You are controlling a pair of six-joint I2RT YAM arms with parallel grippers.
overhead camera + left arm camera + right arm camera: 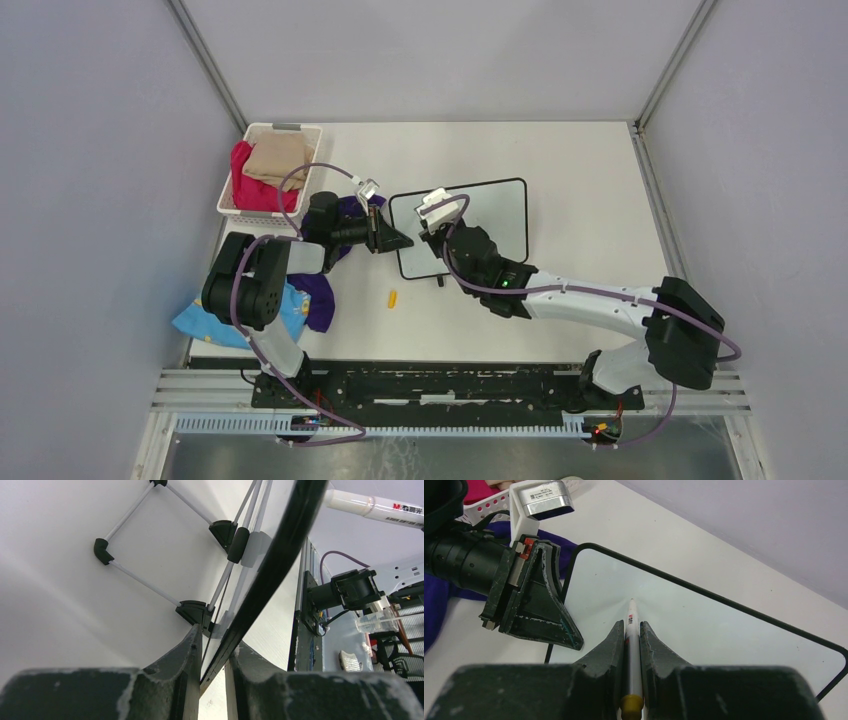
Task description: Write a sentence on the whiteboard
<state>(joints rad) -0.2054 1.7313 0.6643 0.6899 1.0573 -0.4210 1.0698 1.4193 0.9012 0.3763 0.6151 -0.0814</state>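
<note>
Finds the whiteboard (505, 205) about in the middle of the table (590, 160), long side running left to right, with a thin black frame and rounded corners. Shows only a plain white face in the right wrist view. Shows also one little black foot (440, 282) at the near edge of the whiteboard.

Clamps the left edge of the whiteboard with the left gripper (214, 655). Pinches the black frame from both sides, fingers (185, 675) close together with only the frame between them.

Holds a white marker (632, 611) in the right gripper (631, 627), closed narrowly on the barrel, over the left part of the whiteboard and just beside the left gripper. Points the marker tip at the white face. Cannot tell if touching the surface or just above it. Carries a yellow-orange end at the back of the marker, behind the fingers.

Left of the whiteboard and further back: a white basket (226, 200) with a red cloth (250, 190) and a beige cloth (277, 158) inside. Left of the whiteboard, under the left arm: a purple cloth (318, 298), and further left and nearer, a blue cloth (195, 322). Near the front left corner of the whiteboard, apart from it: a small yellow piece (392, 297) on the table.
</note>
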